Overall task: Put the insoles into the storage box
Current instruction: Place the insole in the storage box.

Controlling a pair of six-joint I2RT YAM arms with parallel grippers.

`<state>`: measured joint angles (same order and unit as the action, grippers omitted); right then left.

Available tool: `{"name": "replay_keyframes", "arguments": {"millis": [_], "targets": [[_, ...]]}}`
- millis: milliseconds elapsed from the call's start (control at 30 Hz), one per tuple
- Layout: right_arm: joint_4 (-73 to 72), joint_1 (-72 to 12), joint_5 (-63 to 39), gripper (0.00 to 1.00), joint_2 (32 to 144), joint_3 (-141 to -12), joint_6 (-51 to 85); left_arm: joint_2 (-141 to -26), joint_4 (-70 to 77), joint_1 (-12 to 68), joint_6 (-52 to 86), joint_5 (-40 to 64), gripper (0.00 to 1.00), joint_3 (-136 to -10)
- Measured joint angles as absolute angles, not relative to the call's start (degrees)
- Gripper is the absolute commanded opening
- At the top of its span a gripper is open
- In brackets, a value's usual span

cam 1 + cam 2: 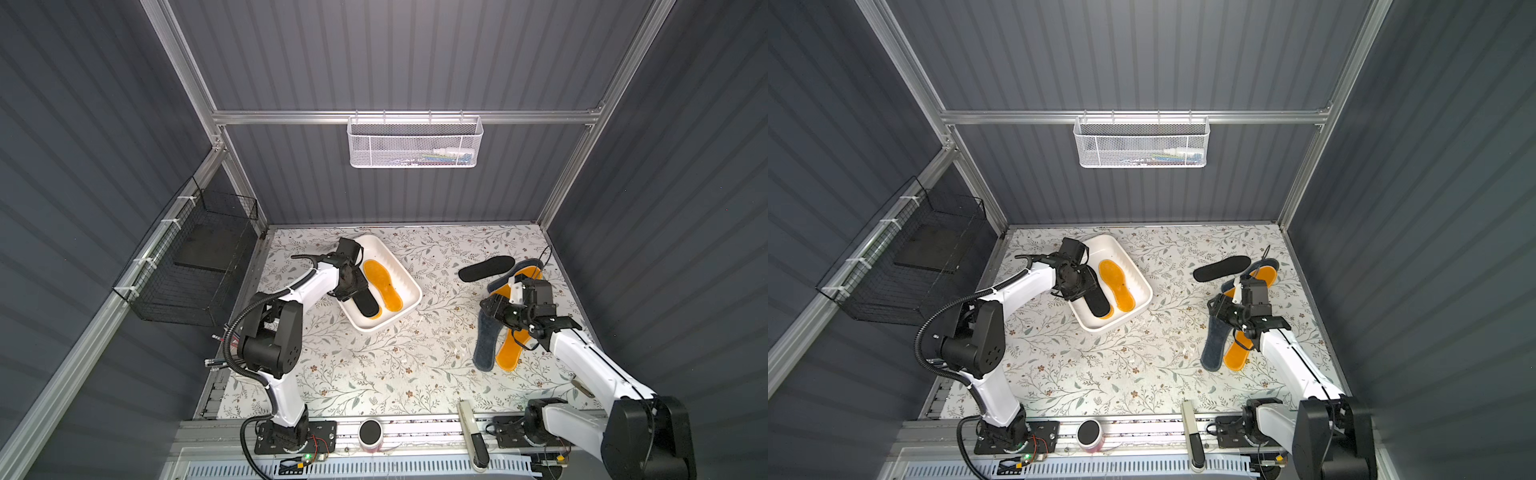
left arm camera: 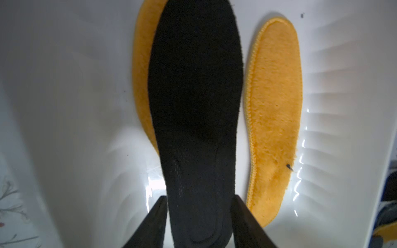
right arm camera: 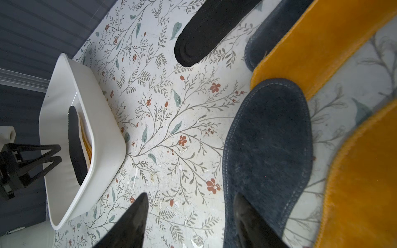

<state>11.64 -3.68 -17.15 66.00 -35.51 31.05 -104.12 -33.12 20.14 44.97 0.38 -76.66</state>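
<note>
The white storage box (image 1: 409,291) (image 1: 1144,286) stands at the table's back left. Inside it a black insole (image 1: 368,305) (image 2: 195,96) lies on an orange one (image 2: 140,85), beside a second orange insole (image 1: 382,284) (image 2: 275,107). My left gripper (image 1: 355,291) (image 2: 198,196) hangs open over the black insole's heel, one finger on each side. At the right, a black insole (image 1: 486,268) (image 3: 210,28), two grey-blue ones (image 1: 484,349) (image 3: 268,139) (image 3: 270,32) and two orange ones (image 1: 509,353) (image 1: 525,274) lie on the table. My right gripper (image 1: 490,308) (image 3: 191,196) is open, one finger over the nearer grey-blue insole.
A white mesh basket (image 1: 415,143) hangs on the back rail. A black wire basket (image 1: 195,266) is fixed to the left wall. A round black-topped can (image 1: 370,432) and a white-and-black tool (image 1: 471,432) sit at the front edge. Floral table (image 1: 374,365) lies between the arms.
</note>
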Motion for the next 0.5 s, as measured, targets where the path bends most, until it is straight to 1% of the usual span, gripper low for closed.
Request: {"name": "replay_keyframes", "arguments": {"millis": [133,300,400,500], "targets": [[12.08,-3.68,-17.52,0.67,70.96,-40.53,31.53,-100.66,-26.70,20.14,42.50,5.30,0.75,-74.96],[12.91,-3.51,-17.89,0.67,82.06,-53.12,32.38,-96.51,-17.54,20.14,40.91,11.51,0.90,-70.96],[12.99,-3.14,-19.11,0.67,91.05,-61.76,33.32,-96.36,-13.47,20.14,40.42,14.66,0.97,-69.82],[13.63,-2.92,-20.71,0.67,100.07,-69.82,34.48,-96.36,-10.87,20.14,40.12,18.13,0.99,-68.97]]}}
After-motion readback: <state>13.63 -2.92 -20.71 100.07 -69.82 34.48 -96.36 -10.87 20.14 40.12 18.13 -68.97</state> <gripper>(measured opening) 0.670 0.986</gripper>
